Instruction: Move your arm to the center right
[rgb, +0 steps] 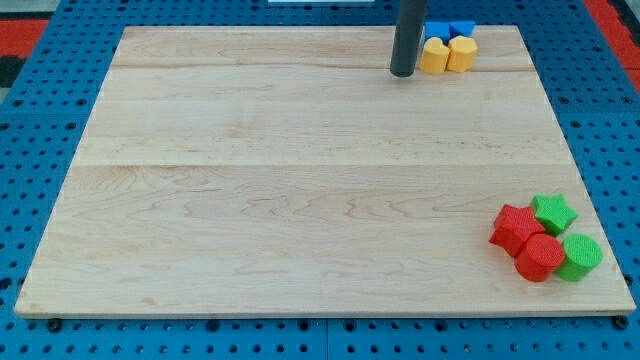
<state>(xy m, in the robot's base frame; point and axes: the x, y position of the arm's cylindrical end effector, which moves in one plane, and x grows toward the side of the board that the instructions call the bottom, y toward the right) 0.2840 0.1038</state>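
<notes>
My tip (403, 73) rests on the wooden board (300, 180) near the view's top, right of centre. Just to its right is a cluster of two yellow blocks (447, 55) with two blue blocks (449, 29) behind them at the board's top edge. The tip stands a short gap left of the nearer yellow block, and I cannot tell whether it touches it. At the view's bottom right sit a red star block (516, 227), a red cylinder (540, 258), a green star block (554, 213) and a green cylinder (579, 257), packed together.
The board lies on a blue pegboard table (40, 150) with holes. Red strips show at the view's top corners (30, 30).
</notes>
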